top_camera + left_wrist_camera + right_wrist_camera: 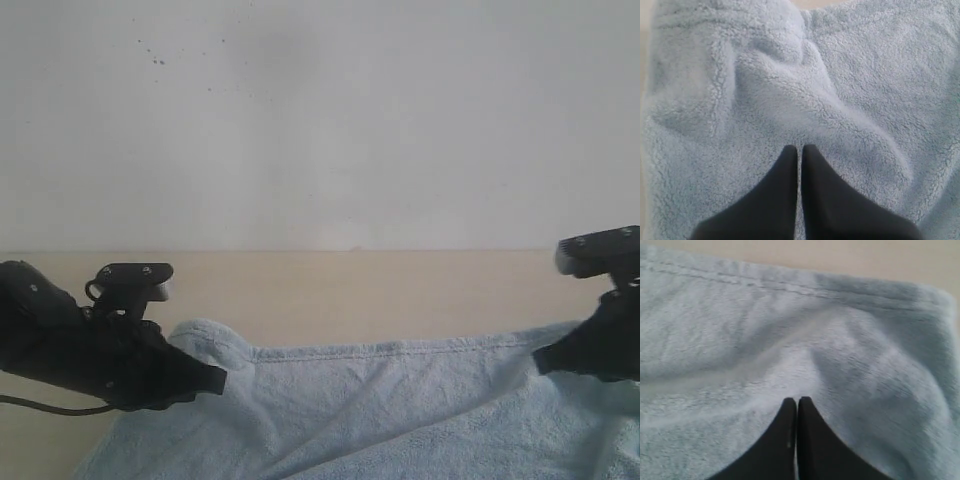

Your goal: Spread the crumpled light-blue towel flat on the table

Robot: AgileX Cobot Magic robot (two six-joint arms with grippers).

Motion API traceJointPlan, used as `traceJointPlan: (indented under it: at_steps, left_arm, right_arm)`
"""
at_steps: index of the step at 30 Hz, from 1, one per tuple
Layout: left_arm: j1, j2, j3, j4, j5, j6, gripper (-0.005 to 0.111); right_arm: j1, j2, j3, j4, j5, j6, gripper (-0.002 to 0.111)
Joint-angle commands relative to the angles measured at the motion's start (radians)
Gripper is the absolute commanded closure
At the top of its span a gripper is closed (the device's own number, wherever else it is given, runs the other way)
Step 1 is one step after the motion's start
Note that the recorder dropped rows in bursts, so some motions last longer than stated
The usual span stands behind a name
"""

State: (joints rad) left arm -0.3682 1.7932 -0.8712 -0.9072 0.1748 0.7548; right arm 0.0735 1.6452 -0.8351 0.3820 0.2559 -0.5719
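Note:
The light-blue towel point(380, 410) lies across the near part of the beige table point(350, 290), its stitched hem running between my two grippers. My left gripper point(222, 380) sits at the towel's left end, where the cloth bulges up beside it. In the left wrist view its jaws point(799, 147) are pressed together on fluffy towel point(865, 75) with a thick fold running past the tips. My right gripper point(540, 360) is at the towel's right end. In the right wrist view its jaws point(797, 400) are shut where creases in the towel point(715, 330) meet, just inside the hem.
A plain white-grey wall point(320, 120) with dark specks rises behind the table's far edge. A bare beige strip of table point(865, 257) shows beyond the towel's hem. The towel runs out of the exterior view at the bottom.

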Motion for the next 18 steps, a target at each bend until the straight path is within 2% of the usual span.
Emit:
traceJointPlan:
  at_steps: [1, 9, 18]
  left_arm:
    - [-0.002, -0.003, -0.006, 0.010, 0.032, 0.021, 0.103]
    - [-0.002, -0.003, -0.006, 0.010, 0.059, 0.055, 0.103]
    - [-0.002, -0.003, -0.006, 0.010, 0.059, 0.072, 0.103]
  right_arm:
    - [0.120, 0.117, -0.081, 0.017, -0.021, -0.044, 0.108]
    - [0.243, 0.298, -0.263, 0.030, 0.020, -0.030, 0.108]
    - [0.275, 0.392, -0.352, 0.033, 0.029, -0.029, 0.108]
